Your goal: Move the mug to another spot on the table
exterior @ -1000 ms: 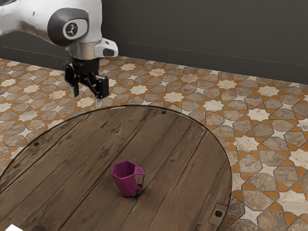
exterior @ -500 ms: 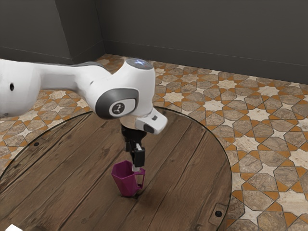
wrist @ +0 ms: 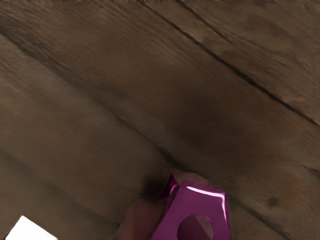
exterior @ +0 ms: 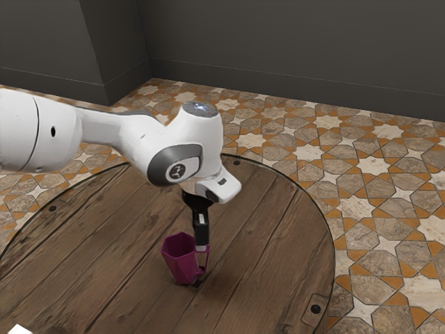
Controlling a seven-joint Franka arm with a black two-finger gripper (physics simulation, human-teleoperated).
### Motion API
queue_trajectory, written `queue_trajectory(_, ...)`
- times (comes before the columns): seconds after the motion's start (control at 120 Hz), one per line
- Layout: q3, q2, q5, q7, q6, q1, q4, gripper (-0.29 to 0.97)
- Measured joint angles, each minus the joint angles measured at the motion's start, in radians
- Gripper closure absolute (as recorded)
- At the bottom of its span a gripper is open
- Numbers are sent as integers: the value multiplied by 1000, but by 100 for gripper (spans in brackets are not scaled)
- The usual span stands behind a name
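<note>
A magenta faceted mug (exterior: 181,259) stands upright on the round wooden table (exterior: 90,236), its handle turned toward the exterior view's right. My gripper (exterior: 201,252) points straight down at the mug's handle side, its tip at rim height, right against the handle. From this side I see it edge-on, so the grip stays unclear. In the wrist view the mug's handle (wrist: 196,212) sits close under the hand, with dark planks of the table (wrist: 150,90) beyond it.
A small white thing (exterior: 14,328) lies at the table's near edge on the exterior view's left. Bolt heads dot the table's rim (exterior: 316,308). Patterned floor tiles (exterior: 375,181) surround the table.
My arm swung from high over the table's far edge to above the mug. In the last half second the hand dropped lower against the handle side. The mug has not moved.
</note>
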Motion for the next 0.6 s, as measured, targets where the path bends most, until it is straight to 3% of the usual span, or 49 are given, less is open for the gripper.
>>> queue_trajectory(0.6, -15, 63, 4, 134, 66, 2, -59, 1)
